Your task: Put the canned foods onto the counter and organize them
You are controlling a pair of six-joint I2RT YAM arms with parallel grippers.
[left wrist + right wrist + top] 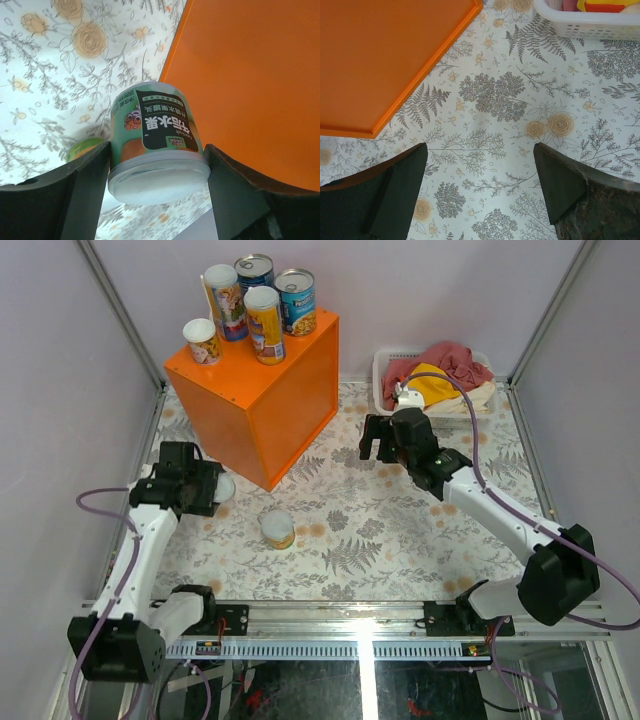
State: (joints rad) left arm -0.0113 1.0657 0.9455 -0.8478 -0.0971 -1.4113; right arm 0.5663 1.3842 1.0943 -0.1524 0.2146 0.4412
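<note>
Overhead, at middle left, the left pincer [157,147] was closed around a short white-lidded can [152,130], held just beside the lower left side of the orange counter [260,400]. Five cans [265,325] stood clustered on the counter's top at upper left. Below centre, another short can [278,530] stood alone on the floral bench [380,530]. Right of centre, the right pincer [378,443] hung wide open and empty, near a white basket [383,365] of cloths at upper right.
</note>
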